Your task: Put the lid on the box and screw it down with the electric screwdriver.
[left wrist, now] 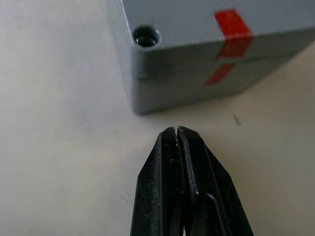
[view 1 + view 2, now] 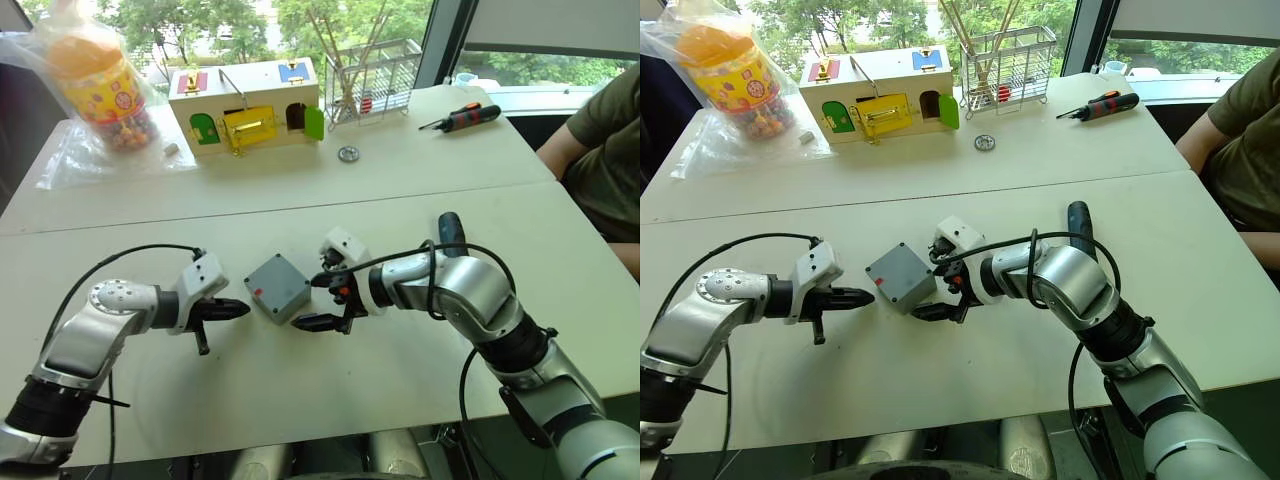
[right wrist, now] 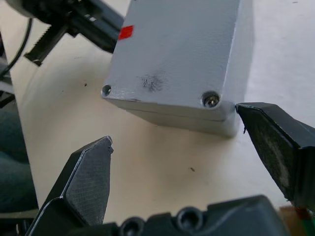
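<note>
With the lid [image 2: 277,281] already seated on the grey box [image 3: 182,73] at the table's middle, the right gripper [image 2: 326,298], fingers spread beside it, should fetch the electric screwdriver [image 2: 451,232] lying behind its arm, while the left gripper [image 2: 222,312], fingers pressed together, is just short of the box.

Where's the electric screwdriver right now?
In the left eye view, the electric screwdriver lies on the table behind the right arm, right of the box.
</note>
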